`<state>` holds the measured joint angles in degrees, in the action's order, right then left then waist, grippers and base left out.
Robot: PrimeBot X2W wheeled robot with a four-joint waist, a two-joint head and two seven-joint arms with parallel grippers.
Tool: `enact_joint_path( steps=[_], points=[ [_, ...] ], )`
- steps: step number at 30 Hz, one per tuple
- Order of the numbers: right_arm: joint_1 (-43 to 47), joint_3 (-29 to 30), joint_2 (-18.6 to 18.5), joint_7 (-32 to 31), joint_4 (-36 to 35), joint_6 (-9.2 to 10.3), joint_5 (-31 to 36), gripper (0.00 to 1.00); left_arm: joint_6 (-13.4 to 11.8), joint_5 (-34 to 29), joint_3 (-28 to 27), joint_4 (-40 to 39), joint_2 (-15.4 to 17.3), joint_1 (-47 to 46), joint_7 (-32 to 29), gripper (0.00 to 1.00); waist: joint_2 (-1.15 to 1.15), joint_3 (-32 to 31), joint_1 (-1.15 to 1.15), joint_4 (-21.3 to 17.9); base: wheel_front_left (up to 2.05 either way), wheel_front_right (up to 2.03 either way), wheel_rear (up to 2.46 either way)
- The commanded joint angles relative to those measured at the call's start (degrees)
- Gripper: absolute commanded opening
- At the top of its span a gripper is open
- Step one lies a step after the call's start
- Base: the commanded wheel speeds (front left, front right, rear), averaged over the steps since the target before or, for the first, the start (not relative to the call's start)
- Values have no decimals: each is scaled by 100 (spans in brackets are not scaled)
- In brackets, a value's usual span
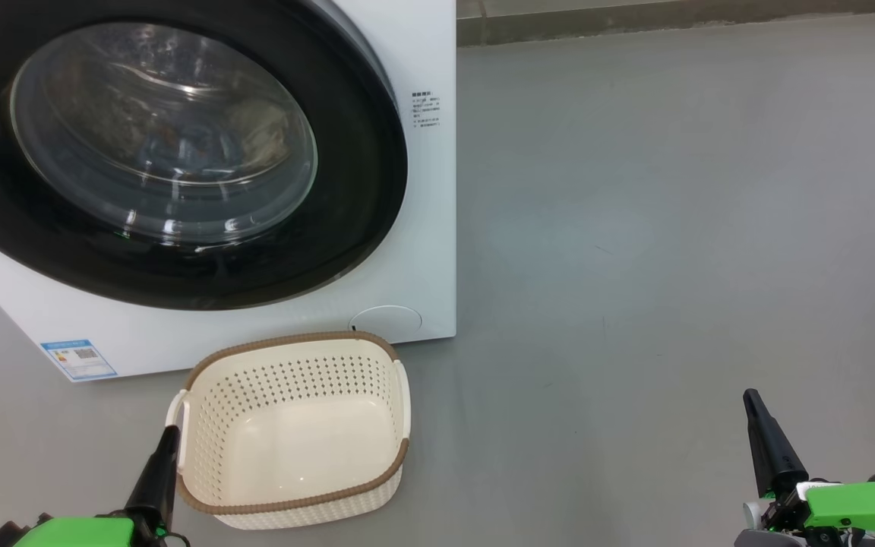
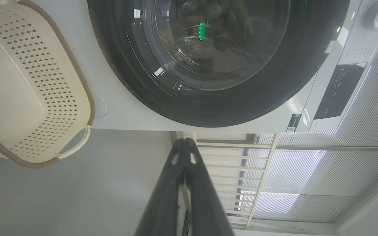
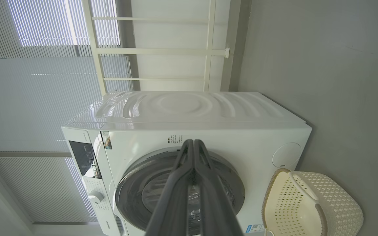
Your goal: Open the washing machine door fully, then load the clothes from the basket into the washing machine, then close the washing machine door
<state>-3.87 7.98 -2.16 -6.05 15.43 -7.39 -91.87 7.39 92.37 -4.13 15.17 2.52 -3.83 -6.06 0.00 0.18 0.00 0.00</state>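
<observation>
1. Left fingers (image 1: 155,479): nearest item, low at the near left. Pressed together with nothing between them, as the left wrist view (image 2: 169,196) confirms. The tip lies just beside the basket's left handle; I cannot tell whether it touches.
2. Right fingers (image 1: 772,448): near right, over bare floor (image 1: 635,228), well apart from everything else. Also closed and empty, seen as one joined pair in the right wrist view (image 3: 179,190).
3. Basket (image 1: 293,380): on the floor just in front of the machine, towards its right corner. Upright, with nothing inside.
4. Machine (image 1: 430,190): far left, white front facing the robot.
5. Door (image 1: 164,144): lies flat against the front, with no gap showing along its right edge.
6. Clothes (image 1: 259,129): pale and brownish shapes behind the glass, most likely both garments in the drum. The glare blurs them.
7. Step in hand, as judged: loading looks finished and the door looks closed, so what remains is making sure it has latched.
8. Method advised:
   - Press with the closed left tip on the black ring, not the bulging glass.
   - Push squarely, at the edge opposite the hinge. Which edge that is cannot be read here.
   - Lift over the basket rather than sweeping across it, so the handle is not snagged.
   - Leave the right arm where it is.
</observation>
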Motion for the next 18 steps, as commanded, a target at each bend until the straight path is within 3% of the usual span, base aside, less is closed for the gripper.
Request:
enact_joint_path(
  steps=[1,18],
  points=[
    [-231,-147,-72,-43,-141,-10,-30,0,10,12,-200,-113,67,-233,-11,0,0,0,0,0,0,0,0],
    [-231,-147,-72,-43,-141,-10,-30,0,10,4,-210,-113,60,-234,-19,0,0,0,0,0,0,0,0]
  ],
)
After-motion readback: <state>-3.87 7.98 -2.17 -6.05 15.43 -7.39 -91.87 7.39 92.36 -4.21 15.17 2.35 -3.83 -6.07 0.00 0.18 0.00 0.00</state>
